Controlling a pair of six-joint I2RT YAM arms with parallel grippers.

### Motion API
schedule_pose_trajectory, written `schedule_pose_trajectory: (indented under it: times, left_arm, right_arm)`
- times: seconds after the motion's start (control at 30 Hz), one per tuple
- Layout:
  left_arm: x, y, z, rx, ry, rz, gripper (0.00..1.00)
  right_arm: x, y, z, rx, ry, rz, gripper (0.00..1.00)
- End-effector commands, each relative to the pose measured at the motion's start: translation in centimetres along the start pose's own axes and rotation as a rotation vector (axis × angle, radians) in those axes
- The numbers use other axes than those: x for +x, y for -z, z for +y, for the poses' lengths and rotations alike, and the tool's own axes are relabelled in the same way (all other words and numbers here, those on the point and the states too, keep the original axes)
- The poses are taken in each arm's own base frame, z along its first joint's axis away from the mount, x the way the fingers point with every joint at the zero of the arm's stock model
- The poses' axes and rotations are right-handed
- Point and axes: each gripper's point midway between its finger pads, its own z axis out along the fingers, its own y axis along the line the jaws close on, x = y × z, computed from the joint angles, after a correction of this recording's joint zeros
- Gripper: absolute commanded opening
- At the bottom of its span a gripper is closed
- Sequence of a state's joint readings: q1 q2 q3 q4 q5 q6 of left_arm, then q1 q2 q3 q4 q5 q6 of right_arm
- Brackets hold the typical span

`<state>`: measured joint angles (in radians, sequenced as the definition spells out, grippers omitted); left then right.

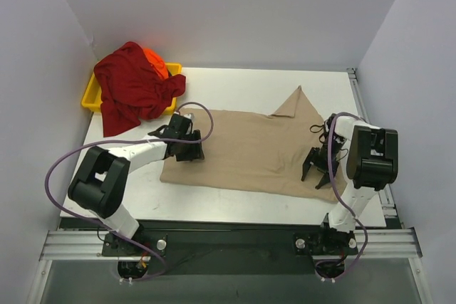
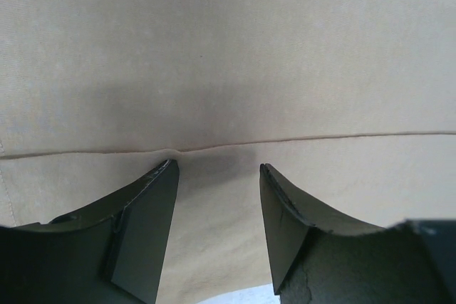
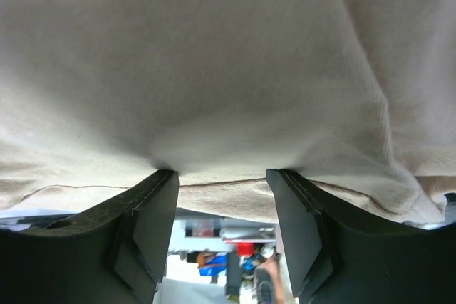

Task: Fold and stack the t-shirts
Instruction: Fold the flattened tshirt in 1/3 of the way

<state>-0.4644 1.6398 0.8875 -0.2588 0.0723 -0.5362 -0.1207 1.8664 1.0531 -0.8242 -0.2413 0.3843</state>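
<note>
White table point(image 1: 235, 83), boxed by pale walls on three sides. Tan t-shirt point(image 1: 249, 151) lies spread flat at table centre, one pointed corner reaching toward 12 o'clock.

Left gripper point(image 1: 187, 149) is at the shirt's 9 o'clock edge, fingers spread, tips low over the cloth. Its wrist view shows a stitched hem line point(image 2: 285, 140) running just ahead of the tips. Right gripper point(image 1: 317, 172) is at the shirt's 4 o'clock edge, fingers likewise apart. The cloth's edge is bunched across its tips, with nothing visibly pinched.

Step in hand, by judgement: taking hold of both side edges for a first fold. Doing it well likely means each gripper closing on the edge only, level with its partner. Both should then lift together so the fold line runs straight. Too deep a pinch on the right could drag the bunched cloth.

Dark red t-shirt point(image 1: 132, 90) is heaped at 10 o'clock, draped over the yellow tray point(image 1: 91, 97) and spilling onto the table near the left gripper. Orange t-shirt point(image 1: 157, 62) peeks from beneath it, mostly hidden. Both are unfolded. The left arm's purple cable point(image 1: 53, 176) arcs over the cloth's left part, then runs off to the left.
</note>
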Motion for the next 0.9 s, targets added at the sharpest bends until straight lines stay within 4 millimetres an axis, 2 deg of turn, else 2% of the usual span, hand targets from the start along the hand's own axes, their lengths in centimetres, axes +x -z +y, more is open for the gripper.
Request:
schedule_pose_trajectory:
  times: [0.0,0.13,0.2,0.37,0.6,0.73,0.87]
  left_arm:
    - [6.3,0.1,2.2,-0.072,0.012,0.182,0.6]
    - [8.5,0.8,2.6,-0.089,0.027,0.212,0.6]
    - [9.0,1.4,2.6,-0.09,0.034,0.209,0.6]
    - [11.9,2.3,3.0,-0.095,0.06,0.255,0.6]
    - [14.1,3.8,3.1,-0.109,0.07,0.285,0.6]
    - [13.8,4.6,2.9,-0.103,0.072,0.269,0.6]
    - [11.5,5.3,1.4,-0.07,0.044,0.219,0.6]
  right_arm:
    - [1.6,0.1,-2.0,0.036,-0.068,0.027,0.56]
    - [2.4,-0.1,-3.0,0.05,-0.096,0.034,0.56]
    - [2.7,-0.1,-3.1,0.049,-0.105,0.034,0.56]
    - [3.7,-0.6,-3.5,0.059,-0.111,0.053,0.56]
    - [5.0,-0.8,-4.6,0.091,-0.125,0.037,0.56]
    - [5.1,-0.5,-4.5,0.077,-0.128,0.018,0.56]
    - [4.3,1.1,-3.3,0.022,-0.13,-0.019,0.56]
